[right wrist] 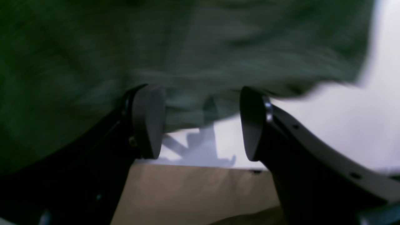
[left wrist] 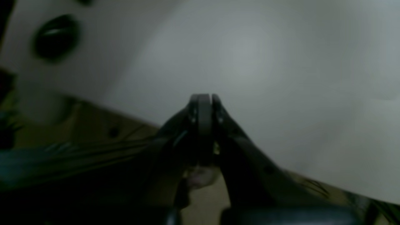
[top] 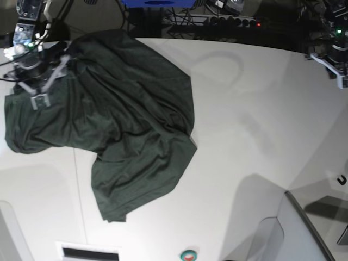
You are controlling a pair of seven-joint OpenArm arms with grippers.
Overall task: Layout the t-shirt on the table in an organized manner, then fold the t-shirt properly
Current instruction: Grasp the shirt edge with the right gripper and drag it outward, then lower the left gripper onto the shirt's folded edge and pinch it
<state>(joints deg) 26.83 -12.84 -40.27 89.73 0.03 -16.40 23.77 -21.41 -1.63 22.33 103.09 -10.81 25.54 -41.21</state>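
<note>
The dark green t-shirt (top: 125, 119) lies crumpled and partly spread on the left half of the white table (top: 244, 136), with one flap reaching toward the front. My right gripper (top: 41, 89) hovers at the shirt's far left edge. In the right wrist view this gripper (right wrist: 200, 123) is open, its two pads wide apart, and the shirt's hem (right wrist: 187, 47) lies just beyond them on the table (right wrist: 343, 125); nothing is gripped. My left gripper (left wrist: 204, 103) is shut with nothing in it, over bare table (left wrist: 265, 62). The left arm (top: 335, 54) stands at the far right edge, away from the shirt.
A round button (top: 188, 254) and a white slotted plate (top: 87, 253) sit at the table's front edge. A grey panel (top: 304, 228) rises at the front right. Cables and a power strip (top: 234, 22) run behind the curved far edge. A dark oval opening (left wrist: 56, 37) shows in the tabletop.
</note>
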